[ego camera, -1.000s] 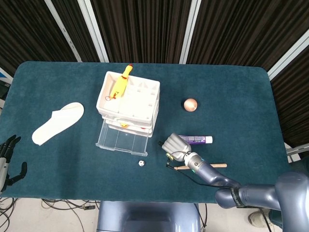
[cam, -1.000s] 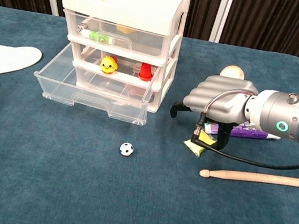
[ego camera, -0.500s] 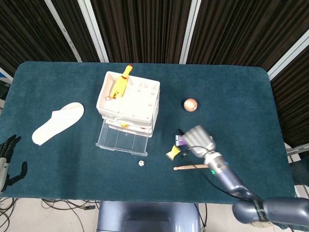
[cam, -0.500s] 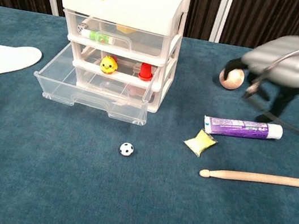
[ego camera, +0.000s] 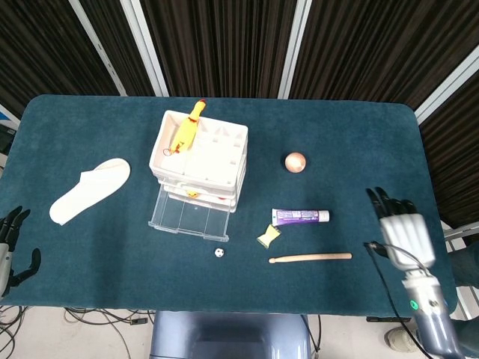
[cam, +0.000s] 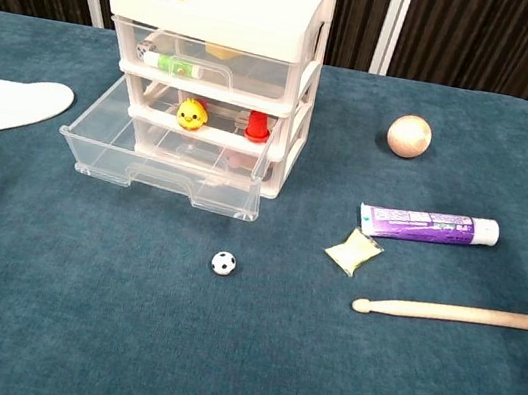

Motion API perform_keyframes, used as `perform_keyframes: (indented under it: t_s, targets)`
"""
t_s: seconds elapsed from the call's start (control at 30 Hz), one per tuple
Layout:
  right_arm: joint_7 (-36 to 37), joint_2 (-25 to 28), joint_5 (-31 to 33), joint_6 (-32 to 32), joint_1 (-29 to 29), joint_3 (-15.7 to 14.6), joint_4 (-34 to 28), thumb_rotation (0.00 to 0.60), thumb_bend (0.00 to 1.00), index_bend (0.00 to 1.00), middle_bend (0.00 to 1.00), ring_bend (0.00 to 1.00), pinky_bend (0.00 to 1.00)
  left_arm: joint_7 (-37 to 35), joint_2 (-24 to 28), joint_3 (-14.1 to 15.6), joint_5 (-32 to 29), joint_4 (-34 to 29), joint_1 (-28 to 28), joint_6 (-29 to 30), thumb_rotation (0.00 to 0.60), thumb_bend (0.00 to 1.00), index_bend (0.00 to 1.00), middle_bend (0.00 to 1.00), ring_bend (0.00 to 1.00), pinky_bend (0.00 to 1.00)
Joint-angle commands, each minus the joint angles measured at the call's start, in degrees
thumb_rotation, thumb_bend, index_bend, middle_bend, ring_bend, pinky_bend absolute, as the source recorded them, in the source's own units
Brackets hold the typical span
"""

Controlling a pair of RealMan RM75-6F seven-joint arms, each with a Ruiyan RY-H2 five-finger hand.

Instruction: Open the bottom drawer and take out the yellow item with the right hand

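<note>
Far left of the white plastic three-drawer cabinet [ego camera: 200,158], at the edge of the dark teal cloth-covered table [ego camera: 352,149], the left hand [ego camera: 10,250] is half cut off by the frame in the head view; its dark fingers stand apart and hold nothing. The chest camera misses it altogether. Next, a white flat slipper-shaped insole [ego camera: 88,190] lies well left of the cabinet, clipped at the frame edge in the chest view.

Now the cabinet itself: the clear bottom drawer [cam: 164,161] is pulled out toward the camera, and nothing can be made out in its open front part; its back part sits under the tiers above and is hard to read. A yellow rubber chicken [ego camera: 187,129] lies across the top tray, mostly cut off in the chest view. The middle drawer shows a small yellow duck figure [cam: 190,115] beside a red piece [cam: 259,127], blurred through the plastic.

In front of the cabinet sits a tiny black-and-white ball [cam: 223,263]. Right of it, out on the cloth, rests the small yellow packet [cam: 353,250], just below a purple-and-white tube [cam: 429,225] and just above a wooden drumstick [cam: 457,313], whose end runs out of the chest frame. A round wooden ball [cam: 409,136] sits farther back.

Far right of the cabinet, the right hand [ego camera: 400,228] hangs near the table edge, fingers spread, empty, seen only from overhead.
</note>
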Motion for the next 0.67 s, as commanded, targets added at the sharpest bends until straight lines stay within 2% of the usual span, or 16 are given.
perform_keyframes:
  t_s: [0.03, 0.23, 0.67]
  targets:
    - [4.7, -1.8, -5.0, 5.0, -6.2, -2.8, 4.2, 0.600, 0.14, 0.07, 0.12, 0.27, 0.27, 1.3, -0.3, -0.2, 0.5, 0.7, 0.1, 0.8, 0.600, 0.51, 0.03, 0.00, 0.00, 0.00]
    - [6.5, -5.2, -10.2, 8.9, -12.0, -4.2, 11.5, 0.600, 0.14, 0.06, 0.10, 0.24, 0.25, 2.3, -0.6, -0.5, 1.9, 1.9, 0.2, 2.4, 0.600, 0.51, 0.03, 0.00, 0.00, 0.00]
    - [2.6, -4.7, -15.6, 7.4, -14.6, -2.8, 10.8, 0.600, 0.14, 0.01, 0.05, 0.21, 0.24, 0.3, 0.1, -0.4, 4.2, 4.2, 0.2, 3.7, 0.600, 0.51, 0.03, 0.00, 0.00, 0.00]
